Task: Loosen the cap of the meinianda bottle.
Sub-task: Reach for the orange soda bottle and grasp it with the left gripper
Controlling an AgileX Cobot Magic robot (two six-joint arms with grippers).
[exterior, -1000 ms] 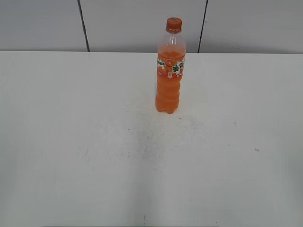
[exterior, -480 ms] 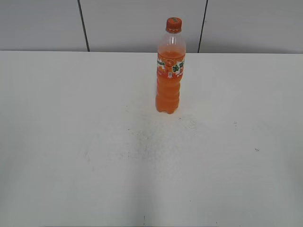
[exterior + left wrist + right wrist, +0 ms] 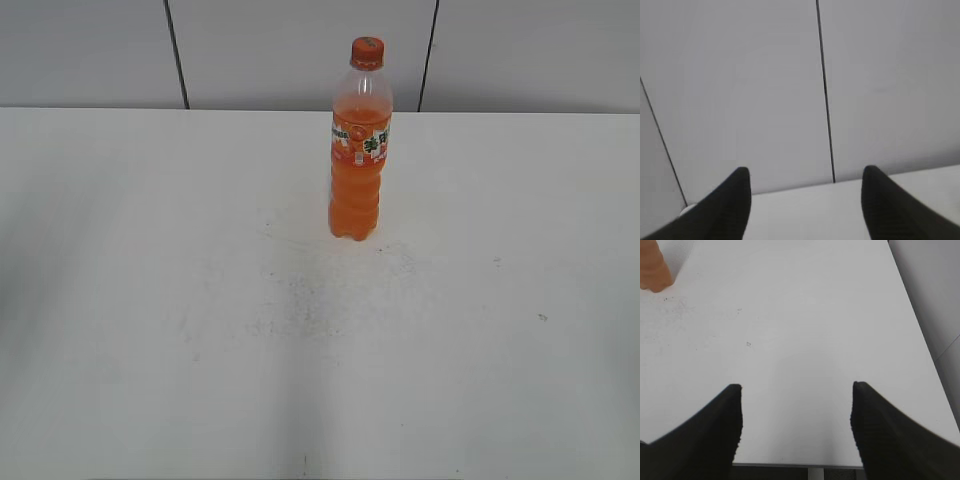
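The meinianda bottle stands upright toward the back middle of the white table, full of orange soda, with its label band near the top. The small orange cap sits on its neck. Neither gripper shows in the exterior view. In the left wrist view my left gripper is open and empty, facing the grey wall; the bottle is out of that view. In the right wrist view my right gripper is open and empty over the table's near right edge, and only the bottle's base shows at the top left.
A grey panelled wall with dark seams rises behind the table's far edge. The table's right edge and front edge show in the right wrist view. Faint scuff marks lie in front of the bottle.
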